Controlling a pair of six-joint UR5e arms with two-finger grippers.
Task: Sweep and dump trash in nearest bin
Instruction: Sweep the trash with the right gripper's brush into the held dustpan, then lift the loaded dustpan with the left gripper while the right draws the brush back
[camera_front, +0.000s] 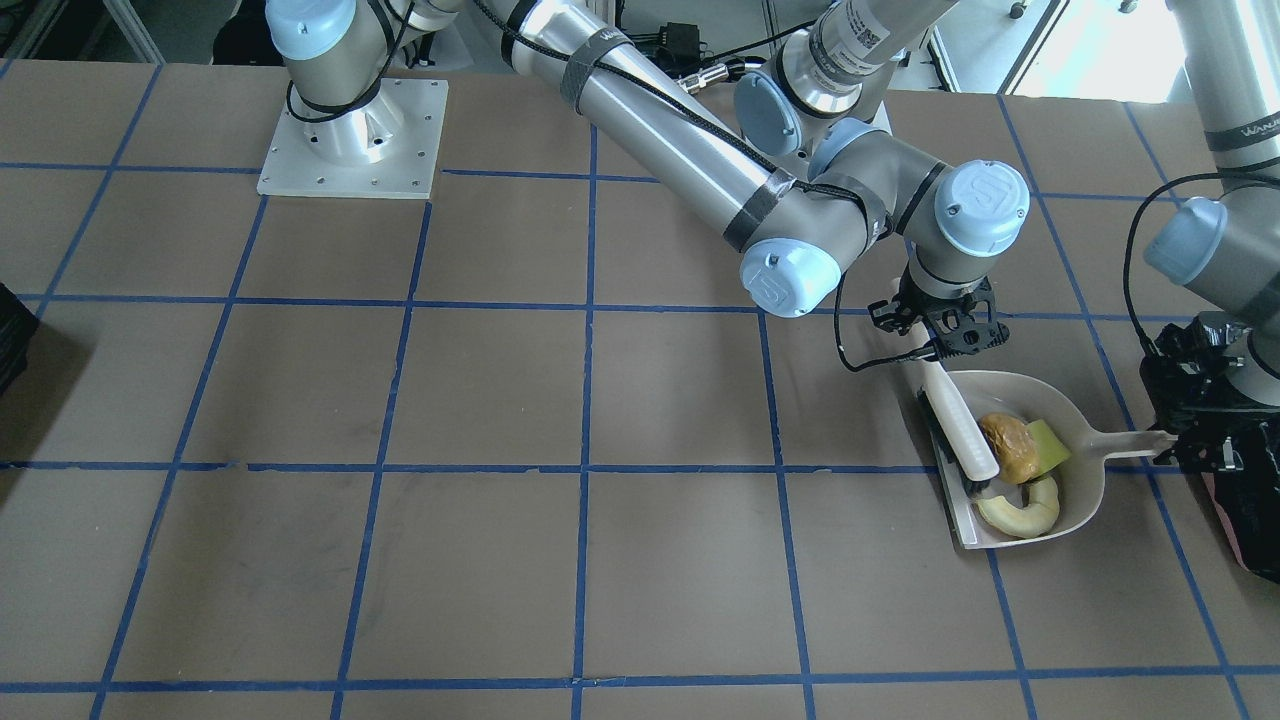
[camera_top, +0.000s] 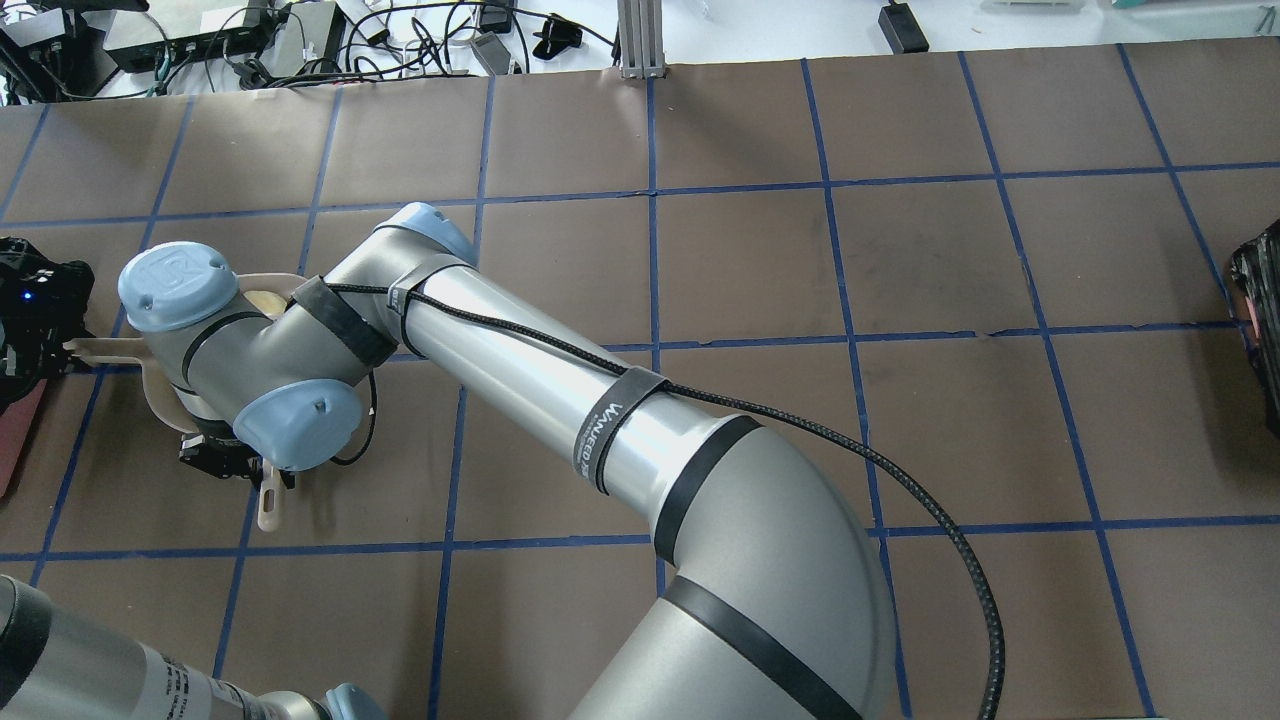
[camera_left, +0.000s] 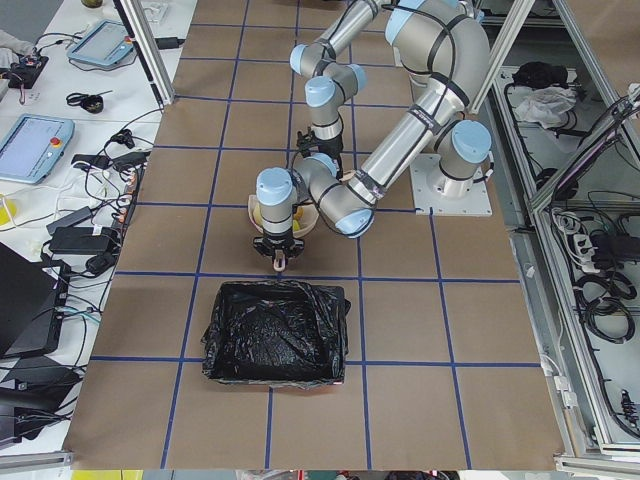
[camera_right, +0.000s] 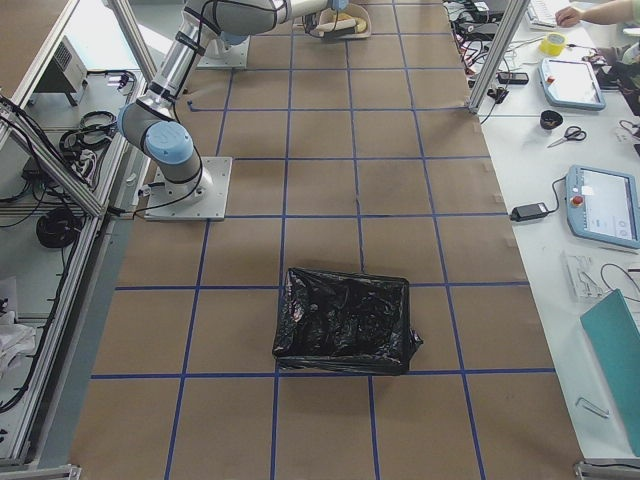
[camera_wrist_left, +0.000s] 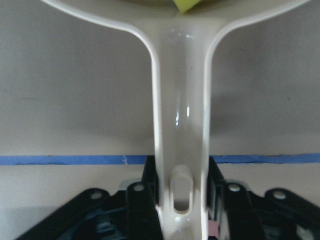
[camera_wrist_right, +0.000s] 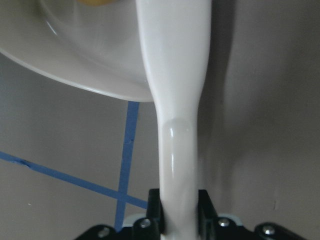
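The left gripper (camera_wrist_left: 181, 196) was clamped on the handle of the dustpan (camera_front: 1078, 472), the right gripper (camera_wrist_right: 178, 210) on the brush (camera_front: 958, 425). The trash, brown lump (camera_front: 1008, 447), green wedge (camera_front: 1050, 443) and pale crescent (camera_front: 1025, 514), lay in the dustpan by the left end of the table (camera_front: 500, 400). Sweeping looked finished; dumping into the bin (camera_left: 275, 372) remained.

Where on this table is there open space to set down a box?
The table is bare from the base plate across to the dustpan. It's crowded around the dustpan: the brush, right hand and left hand meet there, with the bin alongside.
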